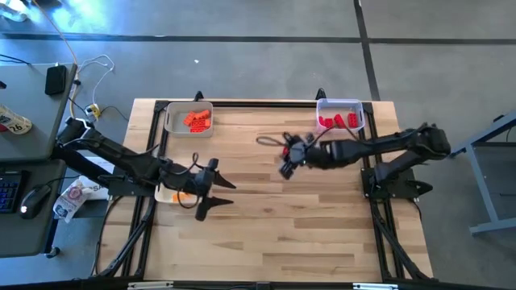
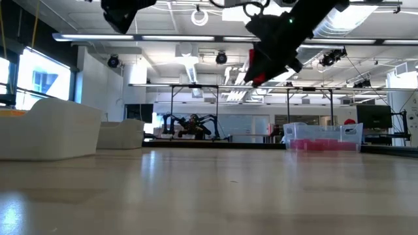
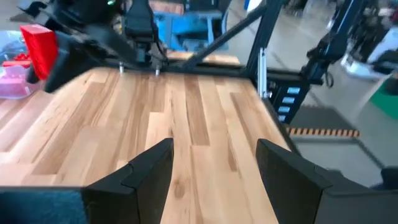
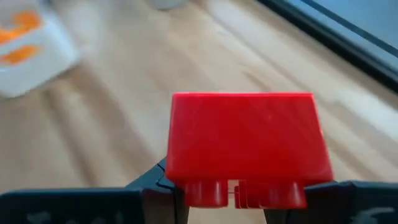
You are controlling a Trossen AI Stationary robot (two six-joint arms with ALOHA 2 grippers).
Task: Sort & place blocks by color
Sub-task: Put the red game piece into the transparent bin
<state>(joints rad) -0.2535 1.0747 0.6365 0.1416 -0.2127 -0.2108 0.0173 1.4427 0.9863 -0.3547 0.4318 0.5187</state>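
Above the bench's far middle, high view: right gripper [image 1: 289, 157] pinches a red block [image 1: 286, 151], blurred; could overshoot the red tray [image 1: 360, 115]. Low view: block [image 2: 253, 65] aloft; a loose pinch drops it. Left wrist: left gripper [image 3: 214, 171] spread, empty. Right wrist: block [image 4: 244, 140] hides the fingertips.

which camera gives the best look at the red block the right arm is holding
The right wrist view: the red block fills the picture, clamped in the right gripper. The left wrist and low views show it small; from above it is barely visible.
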